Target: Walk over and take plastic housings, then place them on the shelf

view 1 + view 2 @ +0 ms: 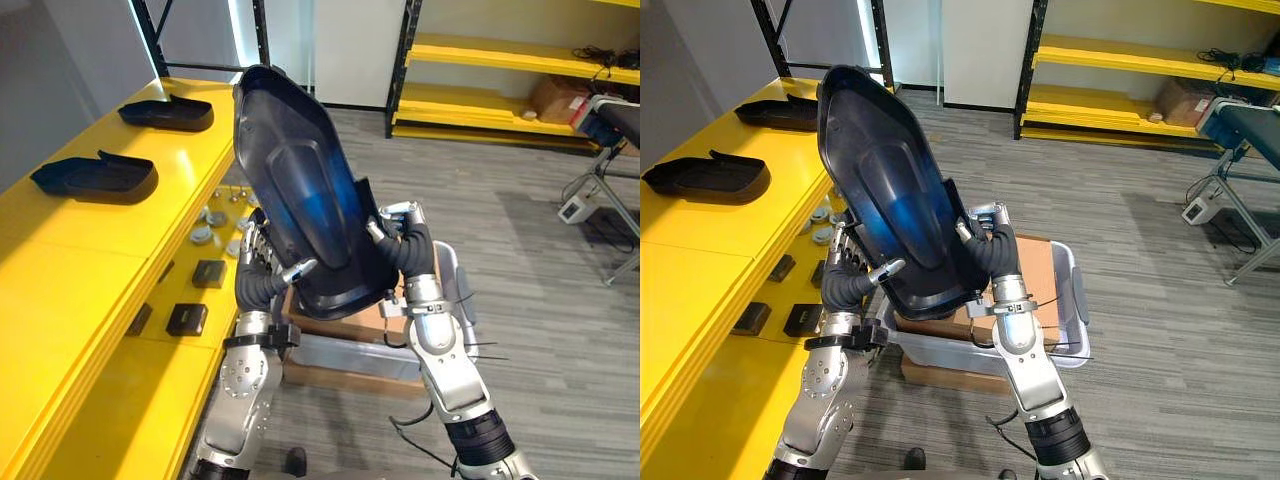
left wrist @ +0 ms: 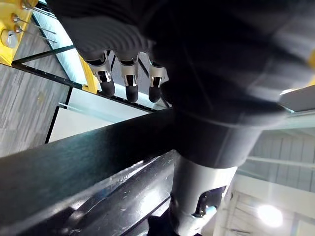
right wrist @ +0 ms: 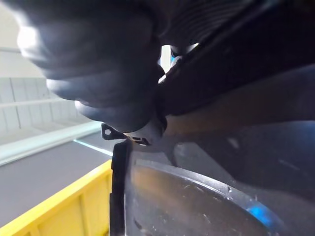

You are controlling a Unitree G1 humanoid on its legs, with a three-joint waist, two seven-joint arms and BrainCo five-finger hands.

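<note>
The plastic housing (image 1: 300, 190) stood tilted upright just beside the yellow shelf (image 1: 80, 250). Left hand (image 1: 262, 265) and right hand (image 1: 405, 245) clamped its lower rim, fingers (image 2: 129, 81) wrapped around the edge. Two more housings (image 1: 100, 177) lay on that shelf. It should probably be lowered flat onto the shelf's bare stretch, clear of them.

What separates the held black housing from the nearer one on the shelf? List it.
The large black plastic housing stands tilted, gripped by left hand and right hand; the nearer black housing lies flat on the yellow shelf. The held housing looks larger and glossier than the shelf one. Both are black plastic.
</note>
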